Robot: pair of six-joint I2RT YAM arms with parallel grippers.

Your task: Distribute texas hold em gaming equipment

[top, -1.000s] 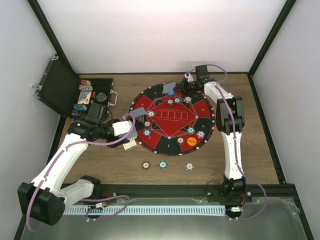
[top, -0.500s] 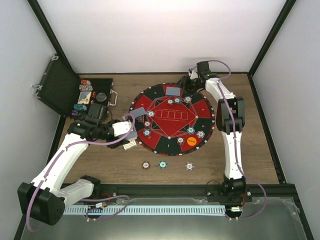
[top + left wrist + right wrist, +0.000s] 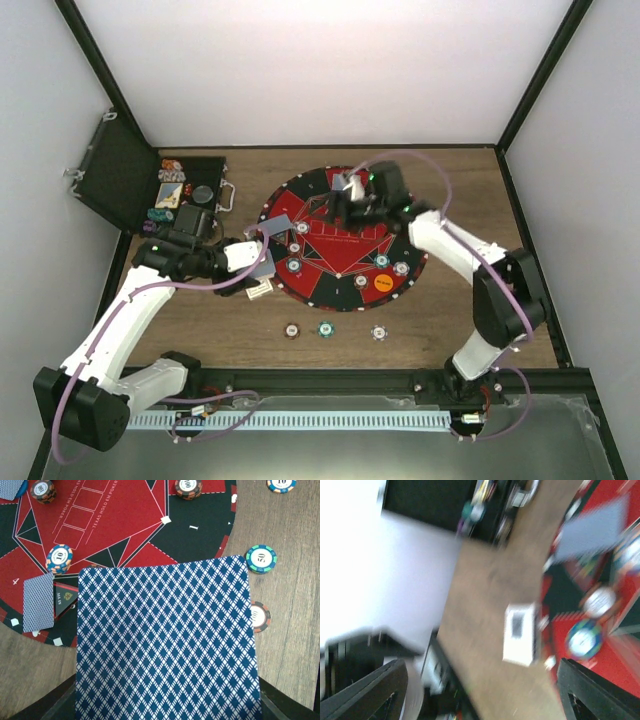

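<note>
Nearest me, three poker chips sit in a row on the bare tabletop, between the arm bases and the round poker mat. In my left wrist view the held card fills most of the picture with its blue diamond back. It covers the tips of the left pincer and half of the brown-edged chip. I can't tell whether it is one card or several. That pincer is clamped on the card at the mat's left rim. The teal 50 chip lies on the wood near the rim, and a face-down card lies at the mat's edge. A small white item on the wood there is too small to read.

There is open wood to the right of the mat and along the front. The orange disc button rests on the mat's near right.

Farther on, my right wrist view is badly smeared. The right pincer hangs over the mat's far half, jaws spread wide with nothing between them. Another card at the far rim is partly covered by that arm. The open black case sits far left, with chips inside.
</note>
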